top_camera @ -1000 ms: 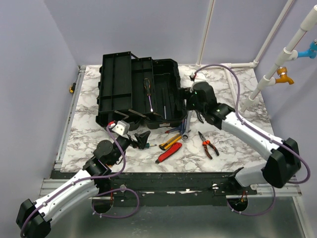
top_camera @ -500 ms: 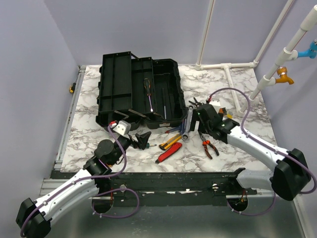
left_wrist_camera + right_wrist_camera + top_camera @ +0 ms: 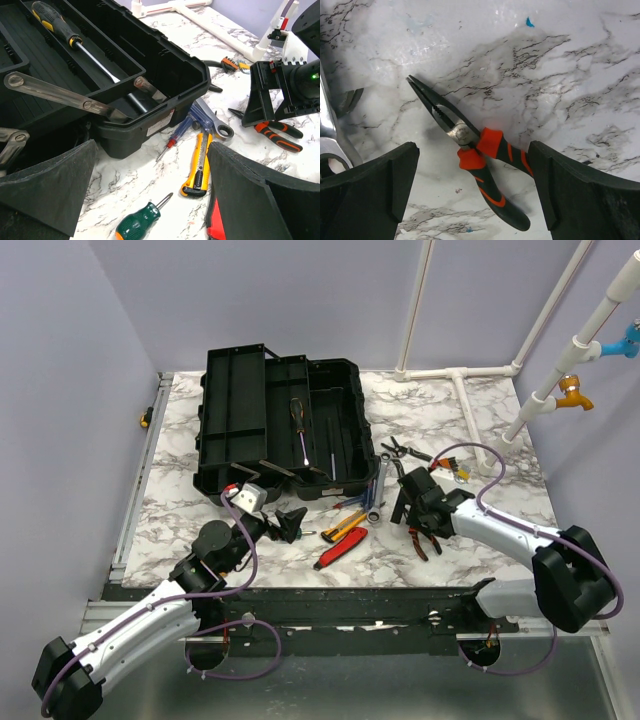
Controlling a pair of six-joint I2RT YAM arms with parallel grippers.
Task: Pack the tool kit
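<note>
Top cam sits high behind my bases, whole marbled white table (image 3: 460, 420); L wrist cam low, facing right; R wrist cam close, straight down; all share orange-handled needle-nose pliers (image 3: 470, 145).

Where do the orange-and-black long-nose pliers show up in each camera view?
Top external: orange-and-black long-nose pliers lie lower right of centre.
Left wrist: pliers at the far right.
Right wrist: pliers in mid-frame.
Shared landmark: silver combination wrench, left of the pliers in every view.
</note>
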